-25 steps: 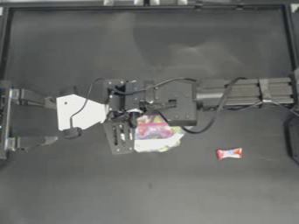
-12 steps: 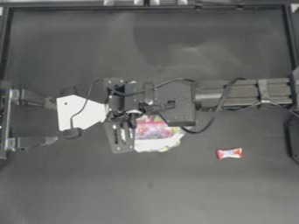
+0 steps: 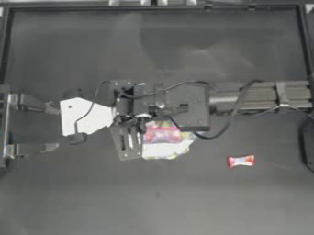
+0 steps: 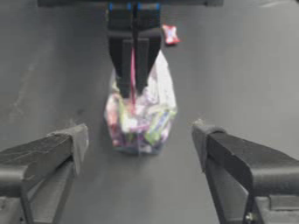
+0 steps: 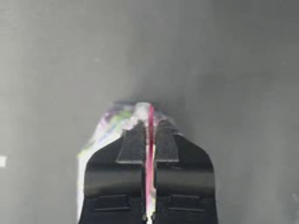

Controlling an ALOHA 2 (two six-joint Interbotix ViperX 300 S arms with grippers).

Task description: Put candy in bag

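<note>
Looking straight down first, I see the right arm reaching across the middle of the tabletop (image 3: 73, 193), its right tool (image 3: 130, 137) ending just left of centre. The bag (image 3: 162, 142) sits right beside that tool, a pale crumpled shape with pink and multicoloured contents, its upper part tucked under the arm's wrist. The candy (image 3: 241, 160) lies alone on the tabletop, well apart from the bag toward the right side, its long axis running left to right with a red end at each side. The left tool (image 3: 36, 126) waits at the left edge, pointing toward the bag.

From the left wrist, I see my left tool (image 4: 140, 140) spread wide, holding nothing, its two jaws standing either side of the view. Between them, farther off, the bag (image 4: 140, 118) lies on the tabletop, long axis toward me, contents bunched at the near end. The right tool (image 4: 134, 65) comes down from above and pinches the bag's top, the pink seal strip showing between its jaws. The candy (image 4: 170, 34) lies beyond, near the bag's upper corner.

From the right wrist, the right tool (image 5: 149, 148) is clamped narrow on the pink strip, and the bag (image 5: 111, 124) spreads out beyond the tips.
</note>
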